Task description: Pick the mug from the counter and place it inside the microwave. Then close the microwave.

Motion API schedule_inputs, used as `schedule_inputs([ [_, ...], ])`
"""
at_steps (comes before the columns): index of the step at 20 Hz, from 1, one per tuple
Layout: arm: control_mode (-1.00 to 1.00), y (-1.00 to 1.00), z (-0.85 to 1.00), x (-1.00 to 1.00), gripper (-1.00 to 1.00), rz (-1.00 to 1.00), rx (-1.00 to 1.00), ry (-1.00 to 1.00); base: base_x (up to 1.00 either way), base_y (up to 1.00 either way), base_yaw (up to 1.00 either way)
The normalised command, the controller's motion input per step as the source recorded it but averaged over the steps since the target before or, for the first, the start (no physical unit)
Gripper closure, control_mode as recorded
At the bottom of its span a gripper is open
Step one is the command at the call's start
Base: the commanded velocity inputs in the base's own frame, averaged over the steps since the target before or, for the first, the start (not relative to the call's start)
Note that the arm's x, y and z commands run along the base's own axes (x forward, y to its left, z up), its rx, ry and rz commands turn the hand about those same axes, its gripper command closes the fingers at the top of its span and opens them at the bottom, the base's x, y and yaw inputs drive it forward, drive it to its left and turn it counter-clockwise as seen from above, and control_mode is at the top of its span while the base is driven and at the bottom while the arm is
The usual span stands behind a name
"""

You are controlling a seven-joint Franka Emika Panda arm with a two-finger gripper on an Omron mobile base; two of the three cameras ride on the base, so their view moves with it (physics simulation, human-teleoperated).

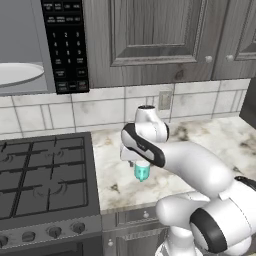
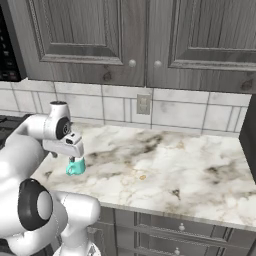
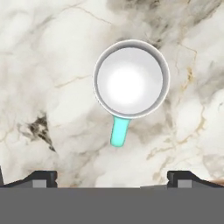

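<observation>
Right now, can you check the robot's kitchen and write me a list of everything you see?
Surface: marble counter, brown veins.
Job's things: teal mug upright on the counter, white inside, nothing in it, handle toward the fingertips in the hand view. Microwave open, white turntable plate visible.
Clutter: nothing seen.
Grippers: gripper open, above the mug, not touching.
Cables: nothing seen.
Surroundings: black gas stove left of the counter, grey cabinets, tiled wall with outlet, drawers below.
</observation>
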Motion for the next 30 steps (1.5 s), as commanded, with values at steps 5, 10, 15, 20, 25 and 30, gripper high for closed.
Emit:
schedule_inputs([
  [5, -1.00, 0.00, -0.22, 0.22, -1.00, -0.05, -0.01, 0.00, 0.00, 0.00, 0.00],
  [10, -1.00, 0.00, -0.13, 0.15, -1.00, -0.05, 0.00, 0.00, 0.00, 0.00, 0.00],
  [15, -1.00, -0.05, -0.06, 0.00, -1.00, -0.04, 0.00, 0.00, 0.00, 0.00, 0.00],
  [20, -1.00, -0.07, -0.05, -0.07, -1.00, -0.02, 0.00, 0.00, 0.00, 0.00, 0.00],
  [25, -1.00, -0.02, -0.03, -0.10, -1.00, -0.01, 0.00, 0.00, 0.00, 0.00, 0.00],
  [30, -1.00, 0.00, -0.12, 0.00, -1.00, 0.00, 0.00, 0.00, 0.00, 0.00, 0.00],
])
